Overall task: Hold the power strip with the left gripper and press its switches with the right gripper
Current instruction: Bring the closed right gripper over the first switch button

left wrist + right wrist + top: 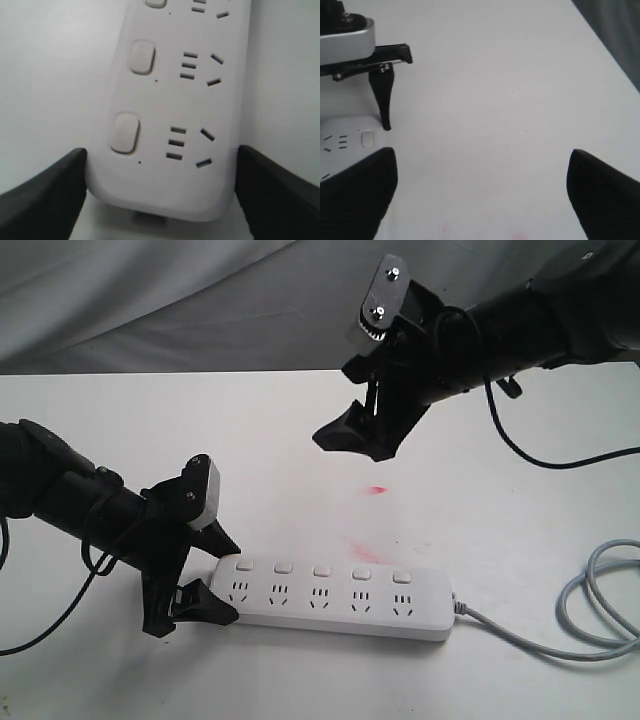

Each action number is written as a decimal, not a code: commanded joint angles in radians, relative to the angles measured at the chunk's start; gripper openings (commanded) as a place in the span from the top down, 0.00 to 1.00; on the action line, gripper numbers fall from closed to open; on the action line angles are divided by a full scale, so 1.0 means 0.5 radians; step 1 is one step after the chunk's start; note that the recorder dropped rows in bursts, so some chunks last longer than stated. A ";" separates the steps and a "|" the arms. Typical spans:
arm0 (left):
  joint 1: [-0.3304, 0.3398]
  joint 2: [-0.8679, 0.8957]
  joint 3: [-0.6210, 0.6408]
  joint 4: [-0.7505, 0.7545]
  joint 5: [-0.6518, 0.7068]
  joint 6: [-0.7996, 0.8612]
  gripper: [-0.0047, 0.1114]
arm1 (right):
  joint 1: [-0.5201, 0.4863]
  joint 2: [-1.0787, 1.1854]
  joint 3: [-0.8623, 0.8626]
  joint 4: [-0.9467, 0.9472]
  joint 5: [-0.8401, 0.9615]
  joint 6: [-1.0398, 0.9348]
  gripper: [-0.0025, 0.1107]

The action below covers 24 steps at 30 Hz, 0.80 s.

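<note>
Up close, left claw (161, 152) pinches power strip (165, 100) end; exterior adds right claw (355, 402) spread, raised above table (200, 420).

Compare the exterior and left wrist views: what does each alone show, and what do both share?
Exterior only: the open right gripper hanging above the table, the cord, a red smear and all five switches. Left wrist only: a tiny dot beside each near switch, up close. Both: the strip with the left gripper's jaws flanking its end.
</note>
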 commanded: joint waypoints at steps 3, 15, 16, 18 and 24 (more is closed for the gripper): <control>-0.016 -0.001 -0.011 -0.021 -0.003 0.004 0.96 | 0.006 0.154 -0.013 0.216 0.167 -0.309 0.24; -0.016 -0.001 -0.011 -0.021 -0.003 0.004 0.96 | 0.074 0.394 -0.013 0.666 0.192 -0.793 0.24; -0.016 -0.001 -0.011 -0.021 -0.003 0.004 0.96 | 0.112 0.421 -0.013 0.688 0.151 -0.811 0.24; -0.016 -0.001 -0.011 -0.021 -0.003 0.004 0.96 | 0.208 0.475 -0.013 0.693 -0.023 -0.827 0.24; -0.016 -0.001 -0.011 -0.021 -0.003 0.004 0.96 | 0.352 0.524 -0.013 0.693 -0.207 -0.871 0.24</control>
